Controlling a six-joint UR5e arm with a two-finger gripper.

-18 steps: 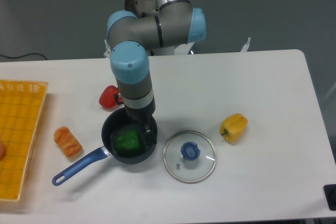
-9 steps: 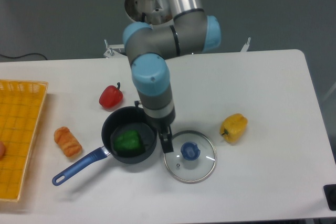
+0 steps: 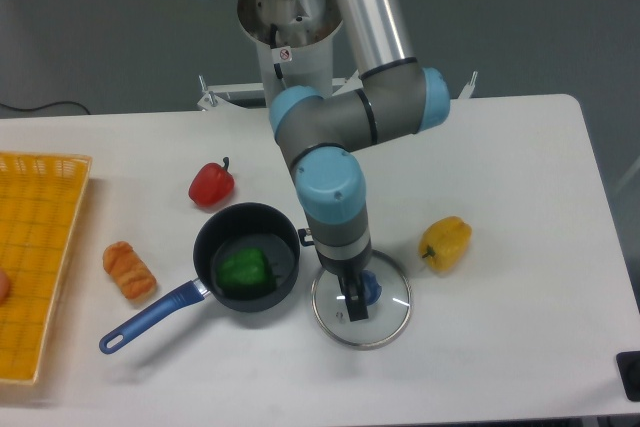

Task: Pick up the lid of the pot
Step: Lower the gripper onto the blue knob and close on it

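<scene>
The arm (image 3: 328,152) reaches downward, its tool (image 3: 332,272) low, fingers (image 3: 356,299) spread apart.

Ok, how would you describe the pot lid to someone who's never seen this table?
On the white table, find the black pan with the long blue handle. The lid lies just right of it in the picture, before the yellow vegetable. Unlike those neighbours, it's a flat, see-through disc with a blue knob.

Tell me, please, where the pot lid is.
In the camera view, the lid lies at lower centre, between the black pan on its left and the yellow item on its right.
</scene>
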